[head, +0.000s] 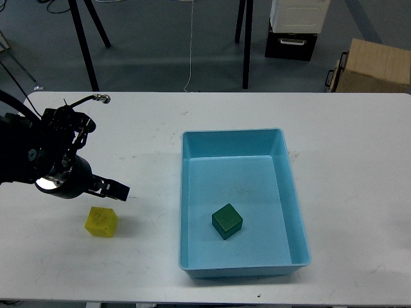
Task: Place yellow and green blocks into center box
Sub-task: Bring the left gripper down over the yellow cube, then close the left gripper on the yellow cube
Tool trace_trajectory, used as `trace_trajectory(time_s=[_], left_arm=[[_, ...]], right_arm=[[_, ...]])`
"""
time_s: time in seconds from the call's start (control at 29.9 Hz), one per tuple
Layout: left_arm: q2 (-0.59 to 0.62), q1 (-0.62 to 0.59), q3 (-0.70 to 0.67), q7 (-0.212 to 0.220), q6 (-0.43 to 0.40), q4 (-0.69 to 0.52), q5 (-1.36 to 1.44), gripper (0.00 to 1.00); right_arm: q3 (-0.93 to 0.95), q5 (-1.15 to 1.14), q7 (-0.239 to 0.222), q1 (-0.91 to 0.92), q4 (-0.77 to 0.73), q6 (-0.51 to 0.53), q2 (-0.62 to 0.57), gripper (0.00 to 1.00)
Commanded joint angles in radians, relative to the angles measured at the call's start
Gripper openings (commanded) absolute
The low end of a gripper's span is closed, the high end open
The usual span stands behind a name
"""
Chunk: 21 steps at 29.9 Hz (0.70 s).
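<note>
At the left, the left gripper (114, 188) is seen hanging low over the white bench (359, 167), its dark fingers drawn close together – nothing is held between them and nothing is touched. Just below its tip, the yellow block (101, 221) is found resting on the bench, slightly turned, well apart from the tray. Further right, the light-blue tray (192, 192) is set near the middle of the bench. The green block (227, 221) is seen lying on its flat bottom – towards the near wall, rotated somewhat, clear of every side.
</note>
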Motion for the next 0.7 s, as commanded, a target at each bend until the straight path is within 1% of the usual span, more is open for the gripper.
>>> trace_trajectory(time_s=[0.0, 0.54, 0.67], left_arm=[[-0.005, 0.040, -0.004, -0.008, -0.003, -0.004, 0.001, 1.00], [-0.006, 0.180, -0.031, -0.008, 0.003, 0.103, 0.004, 1.00], [-0.006, 0.188, -0.031, -0.008, 0.003, 0.125, 0.006, 1.00]], right_arm=[[-0.002, -0.001, 0.000, 0.000, 0.000, 0.000, 0.000, 1.00], [0.001, 0.000, 0.000, -0.006, 0.000, 0.000, -0.002, 1.00], [0.001, 0.000, 0.000, -0.007, 0.001, 0.000, 0.000, 1.00]])
